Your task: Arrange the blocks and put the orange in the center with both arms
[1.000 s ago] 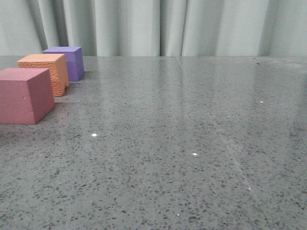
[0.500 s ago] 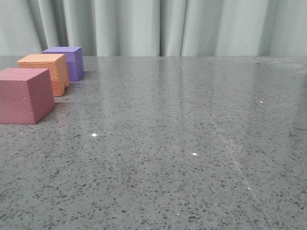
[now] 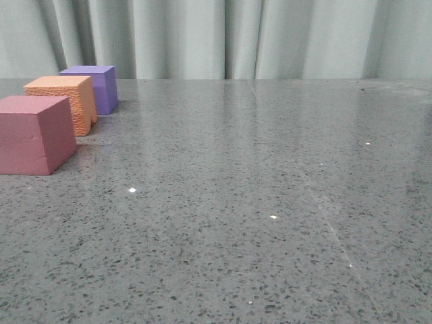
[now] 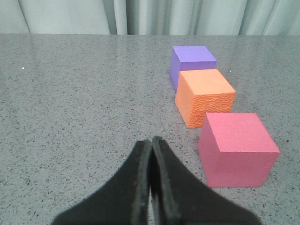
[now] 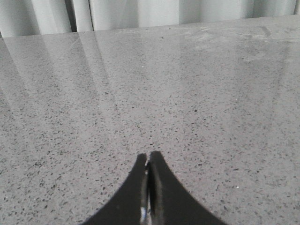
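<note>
Speckled table (image 3: 270,202), left gripper (image 4: 151,140) closed, empty.

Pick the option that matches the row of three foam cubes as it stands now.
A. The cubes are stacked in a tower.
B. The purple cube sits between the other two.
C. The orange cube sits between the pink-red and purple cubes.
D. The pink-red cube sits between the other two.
C: in the front view the orange cube stands between the pink-red cube nearest the camera and the purple cube farthest back, all resting on the table.

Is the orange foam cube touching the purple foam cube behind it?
Cannot tell. In the left wrist view the orange foam cube overlaps the purple foam cube, hiding any gap. The front view overlaps them too.
</note>
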`<state>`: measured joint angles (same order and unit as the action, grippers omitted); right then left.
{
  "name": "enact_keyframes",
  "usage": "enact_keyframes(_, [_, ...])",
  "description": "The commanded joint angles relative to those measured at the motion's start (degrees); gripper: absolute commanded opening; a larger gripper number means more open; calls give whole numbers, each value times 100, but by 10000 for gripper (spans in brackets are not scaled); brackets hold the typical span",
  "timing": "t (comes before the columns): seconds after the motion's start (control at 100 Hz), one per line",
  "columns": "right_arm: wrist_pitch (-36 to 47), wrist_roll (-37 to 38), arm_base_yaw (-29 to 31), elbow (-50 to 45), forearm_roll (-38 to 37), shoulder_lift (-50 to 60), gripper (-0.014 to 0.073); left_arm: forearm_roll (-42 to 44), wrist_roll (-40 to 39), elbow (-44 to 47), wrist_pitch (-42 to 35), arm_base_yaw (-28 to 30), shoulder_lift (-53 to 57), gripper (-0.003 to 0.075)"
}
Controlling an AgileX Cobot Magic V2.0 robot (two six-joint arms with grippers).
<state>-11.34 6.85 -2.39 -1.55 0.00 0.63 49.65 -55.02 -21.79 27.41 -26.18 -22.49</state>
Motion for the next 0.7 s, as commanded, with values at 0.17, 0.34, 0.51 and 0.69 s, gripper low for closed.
enact_keyframes(0.17, [490,-49,38,72,0,116,-67,149,-48,-164,-289,16,-19,-19])
enact_keyframes(0.34, [490,-49,38,72,0,116,-67,-288,160,-164,-416,62,-6,-19])
enact_keyframes(0.51, [490,-49,38,72,0,116,-67,-1830,2572,-120,-604,382,217,-19])
enact_keyframes(0.69, [490,-49,38,72,0,116,-67,-3046,4175,473,-2097,1106,684,-19])
